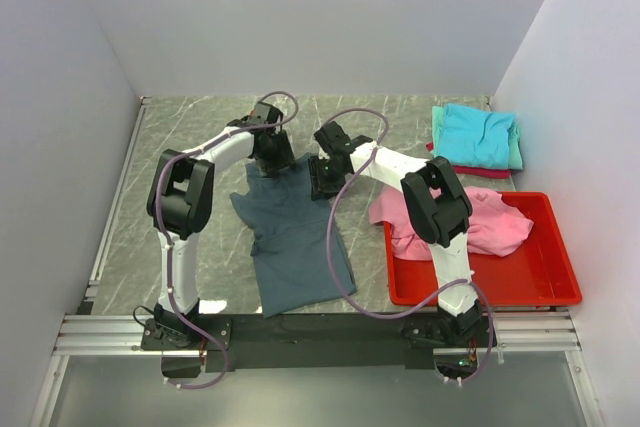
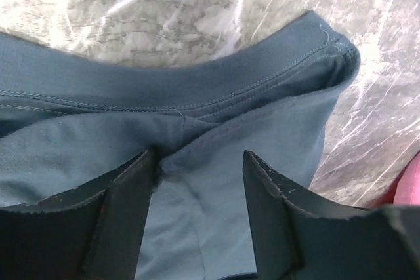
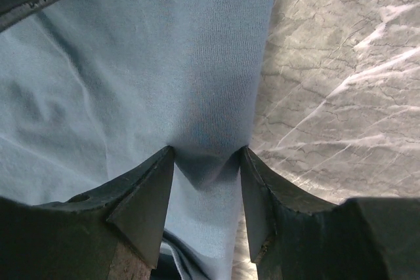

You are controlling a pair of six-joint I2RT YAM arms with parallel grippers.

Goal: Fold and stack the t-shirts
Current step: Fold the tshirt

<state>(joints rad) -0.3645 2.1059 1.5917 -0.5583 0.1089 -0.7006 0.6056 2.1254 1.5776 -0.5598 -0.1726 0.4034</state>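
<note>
We saw the left end effector (image 2: 199, 159) set against the slate blue-grey t-shirt (image 2: 197, 90). Its two dark fingers (image 2: 125, 214) stood apart, with a pucker of cloth between their tips. A stitched band of the shirt curved across just beyond them. Marbled table (image 2: 197, 4) showed above and to the right, and a red sliver (image 2: 412, 181) at the right edge.

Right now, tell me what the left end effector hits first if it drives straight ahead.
The left end effector likely meets the collar band of the slate t-shirt first, just ahead.
</note>
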